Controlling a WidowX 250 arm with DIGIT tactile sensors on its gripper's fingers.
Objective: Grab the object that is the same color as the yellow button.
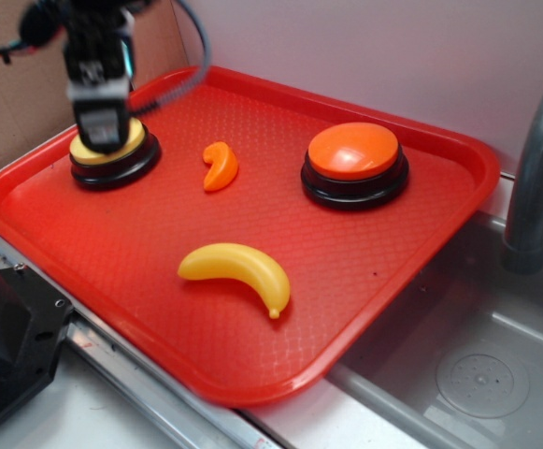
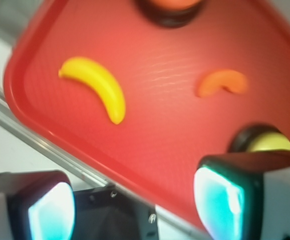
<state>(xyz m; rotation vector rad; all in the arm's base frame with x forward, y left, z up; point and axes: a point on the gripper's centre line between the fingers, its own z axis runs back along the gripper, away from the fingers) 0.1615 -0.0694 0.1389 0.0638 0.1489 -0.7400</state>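
A glossy yellow toy banana (image 1: 237,272) lies on the red tray (image 1: 112,271) near its front middle; in the wrist view the banana (image 2: 99,88) is at the upper left. The pale-yellow button (image 1: 112,150) on a black base sits at the tray's back left, partly hidden by my gripper (image 1: 100,131), which hangs high above the tray. In the wrist view my gripper (image 2: 135,205) is open and empty, its jaws wide apart, with the yellow button (image 2: 267,142) beside the right finger.
An orange-topped button (image 1: 353,161) stands at the tray's back right. A small orange wedge (image 1: 220,166) lies between the two buttons. A metal sink (image 1: 467,365) with a grey faucet (image 1: 537,168) is to the right. A black block (image 1: 5,346) sits at the front left.
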